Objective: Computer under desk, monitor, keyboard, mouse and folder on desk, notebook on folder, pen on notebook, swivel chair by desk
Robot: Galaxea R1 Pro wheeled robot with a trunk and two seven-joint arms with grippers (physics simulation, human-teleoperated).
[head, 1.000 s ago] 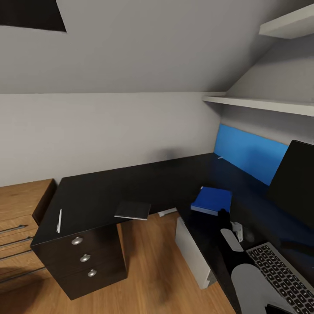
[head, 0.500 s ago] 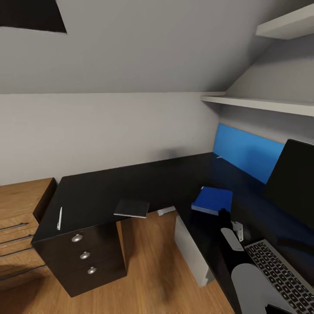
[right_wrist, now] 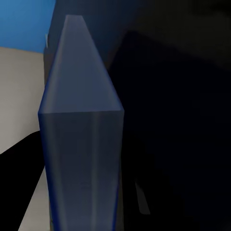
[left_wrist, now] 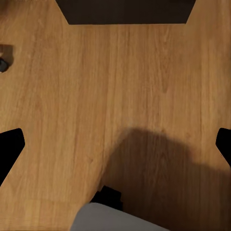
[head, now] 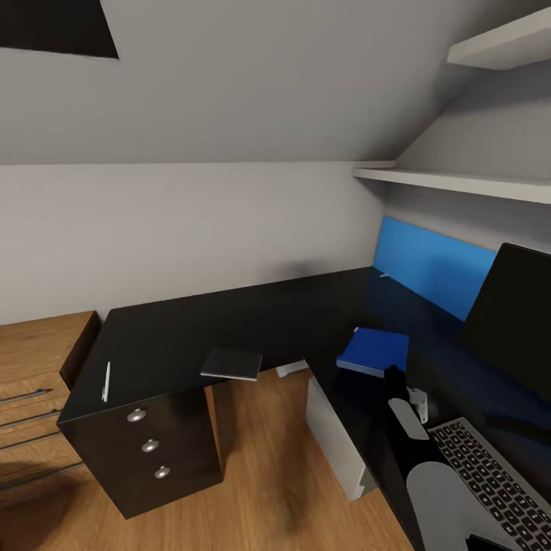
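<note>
Folder [head: 373, 351]: flat on my bench [head: 176, 337], beside the monitor [head: 511, 317].
Right fingers [right_wrist: 19, 168]: folder's pale edge [right_wrist: 82, 159] fills the space between them; contact unclear, can't tell grip.
Left fingers [left_wrist: 10, 149]: spread over wood floor [left_wrist: 96, 96].
Notebook [head: 232, 364]: overhanging bench edge.

Desk [head: 252, 321]: glossy black top, bright blue back panel at 3 o'clock, black drawers with silver round knobs. Folder [head: 375, 350]: bright blue, pale edge. Notebook [head: 232, 364]: dark grey cover. Pen [head: 105, 381]: silvery white. Monitor [head: 514, 321]: black. Keyboard [head: 496, 480]: black keys, grey frame. Computer [head: 334, 440]: pale grey-white. Chest of drawers [head: 34, 371] at 9 o'clock: light oak. Floor [left_wrist: 115, 96]: warm wood grain. Walls: grey-white.
</note>
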